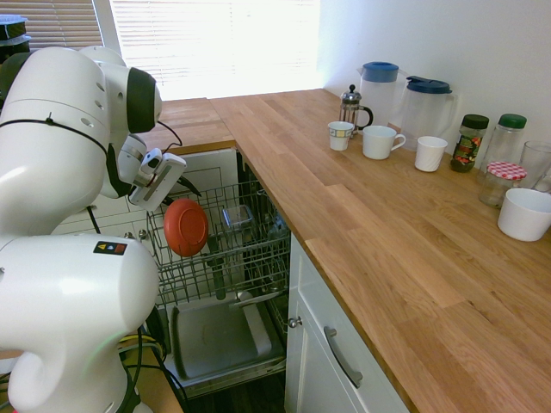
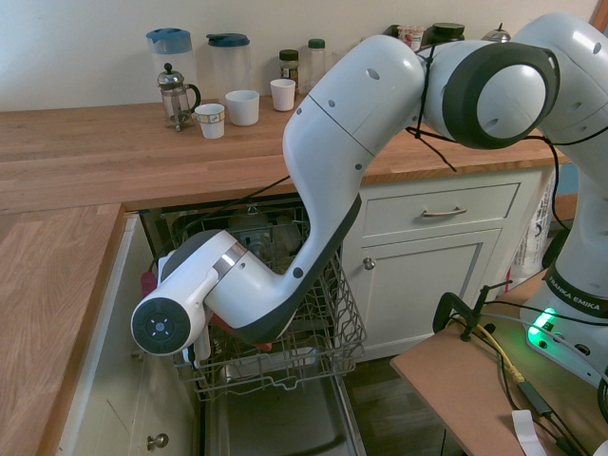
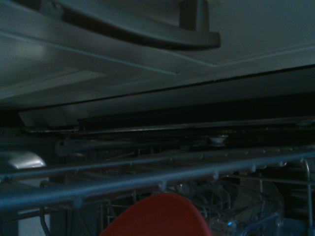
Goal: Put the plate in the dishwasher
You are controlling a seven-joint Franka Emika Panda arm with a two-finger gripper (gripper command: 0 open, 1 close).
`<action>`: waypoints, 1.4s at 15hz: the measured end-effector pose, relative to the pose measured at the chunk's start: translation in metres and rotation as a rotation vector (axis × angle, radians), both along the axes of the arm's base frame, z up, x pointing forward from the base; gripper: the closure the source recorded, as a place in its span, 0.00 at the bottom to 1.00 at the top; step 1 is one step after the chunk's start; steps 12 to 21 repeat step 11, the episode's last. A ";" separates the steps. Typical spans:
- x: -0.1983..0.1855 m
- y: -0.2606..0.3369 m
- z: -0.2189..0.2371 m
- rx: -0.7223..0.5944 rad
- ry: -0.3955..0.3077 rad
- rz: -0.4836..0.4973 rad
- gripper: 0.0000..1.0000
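A: Gripper [image 1: 176, 191]?
B: One, on the white arm, angled down at the pulled-out rack. The fingers are between the wrist and the plate, and it is partly open, not clenched.

A: Plate [image 1: 186, 227]?
B: One, coral-red, round. It stands on edge among the wires at the near side of the rack [image 1: 250, 249], just under the gripper. The wrist view shows its red rim [image 3: 160, 216] rising behind the rack's top wires.

A: Dishwasher [image 1: 225, 335]?
B: One, built in under the wooden counter [image 1: 362, 224]. The door is folded down flat, the grey wire rack is drawn out over it, and glassware sits further back in the rack.

A: Counter items?
B: One glass coffee press [image 1: 351, 107], two clear jugs with blue lids [image 1: 405, 101], one small patterned cup [image 1: 341, 135], one white mug [image 1: 379, 142], one white cup [image 1: 430, 153], two jars with green lids, one jar with a red-checked lid [image 1: 502, 182], one white bowl [image 1: 525, 213].

A: Cupboards?
B: White drawer and door beside the dishwasher, with metal handles [image 1: 342, 355].
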State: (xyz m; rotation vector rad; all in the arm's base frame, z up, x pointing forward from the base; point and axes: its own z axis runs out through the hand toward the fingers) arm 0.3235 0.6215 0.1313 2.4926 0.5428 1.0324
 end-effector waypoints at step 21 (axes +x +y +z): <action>-0.061 -0.023 0.098 0.175 -0.004 0.057 0.00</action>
